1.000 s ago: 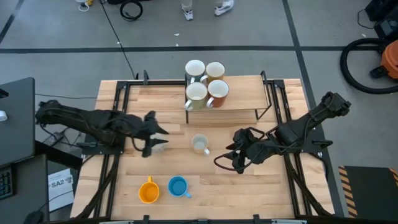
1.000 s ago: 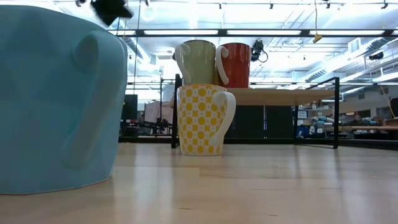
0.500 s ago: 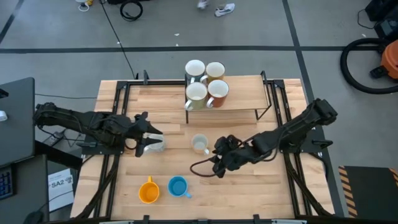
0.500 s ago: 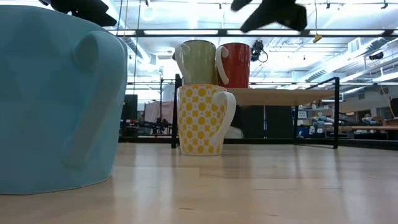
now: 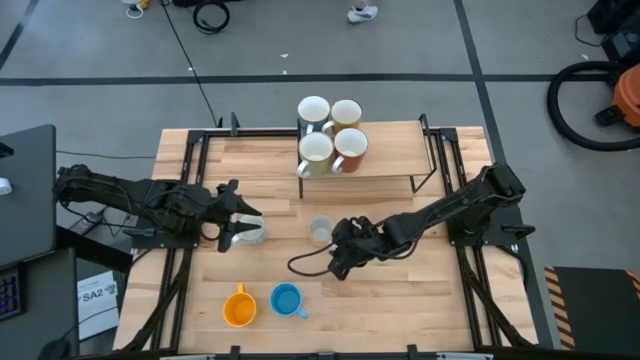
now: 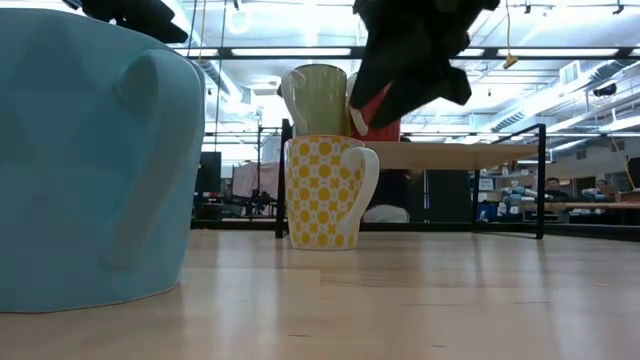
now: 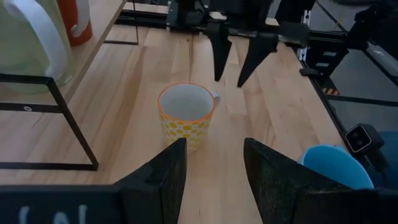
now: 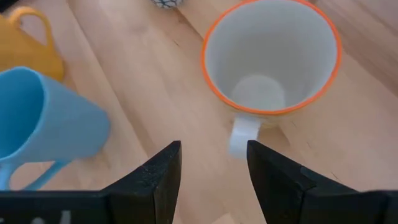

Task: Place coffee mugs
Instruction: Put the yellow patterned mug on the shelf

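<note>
The right gripper [image 5: 336, 262] is hovering with fingers spread, grasping nothing, just over the yellow-patterned mug [image 5: 320, 229] standing at frame centre; the left gripper [image 5: 232, 222], also released, is waiting at centre left

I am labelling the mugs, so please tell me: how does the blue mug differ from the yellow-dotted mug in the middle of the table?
The blue mug is one plain colour; the dotted mug is white with yellow dots and an orange rim. The blue mug stands near the table's front edge beside an orange mug; the dotted mug stands alone at mid-table, the right pincer just over it. Both stand upright on the table.
</note>
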`<state>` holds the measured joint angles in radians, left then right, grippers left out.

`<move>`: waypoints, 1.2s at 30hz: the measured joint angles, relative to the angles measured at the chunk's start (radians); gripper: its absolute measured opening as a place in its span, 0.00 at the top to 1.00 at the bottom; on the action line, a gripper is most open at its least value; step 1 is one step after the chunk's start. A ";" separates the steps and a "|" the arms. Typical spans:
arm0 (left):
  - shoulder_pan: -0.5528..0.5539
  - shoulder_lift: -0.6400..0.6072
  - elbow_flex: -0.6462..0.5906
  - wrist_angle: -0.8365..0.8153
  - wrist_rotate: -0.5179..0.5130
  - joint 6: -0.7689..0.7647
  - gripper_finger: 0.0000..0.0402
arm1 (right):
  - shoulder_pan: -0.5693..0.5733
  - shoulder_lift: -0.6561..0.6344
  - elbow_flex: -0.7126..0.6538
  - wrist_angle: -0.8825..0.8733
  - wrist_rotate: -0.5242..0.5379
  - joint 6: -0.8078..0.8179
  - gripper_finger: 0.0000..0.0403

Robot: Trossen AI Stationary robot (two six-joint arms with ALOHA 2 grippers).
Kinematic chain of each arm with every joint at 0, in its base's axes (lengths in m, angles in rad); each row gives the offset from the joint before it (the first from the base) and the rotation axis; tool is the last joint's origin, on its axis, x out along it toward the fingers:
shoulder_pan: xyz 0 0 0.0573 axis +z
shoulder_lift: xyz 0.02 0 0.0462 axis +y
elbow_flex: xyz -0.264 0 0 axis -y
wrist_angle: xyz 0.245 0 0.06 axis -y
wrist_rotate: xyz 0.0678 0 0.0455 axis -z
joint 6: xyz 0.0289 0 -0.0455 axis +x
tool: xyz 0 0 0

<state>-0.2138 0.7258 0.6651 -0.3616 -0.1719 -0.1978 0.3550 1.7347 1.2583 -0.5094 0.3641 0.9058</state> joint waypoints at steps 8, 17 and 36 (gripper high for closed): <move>0.000 0.000 0.000 -0.001 0.000 0.000 0.59 | -0.025 0.001 0.000 0.001 0.018 0.000 0.53; 0.000 0.000 0.000 0.000 0.000 0.000 0.59 | -0.034 0.065 0.000 -0.002 0.008 0.000 0.53; 0.000 0.000 0.000 0.000 0.000 -0.001 0.59 | -0.052 0.107 0.000 0.029 0.034 0.018 0.53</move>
<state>-0.2134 0.7261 0.6651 -0.3613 -0.1718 -0.1986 0.3031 1.8416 1.2583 -0.4808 0.3985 0.9241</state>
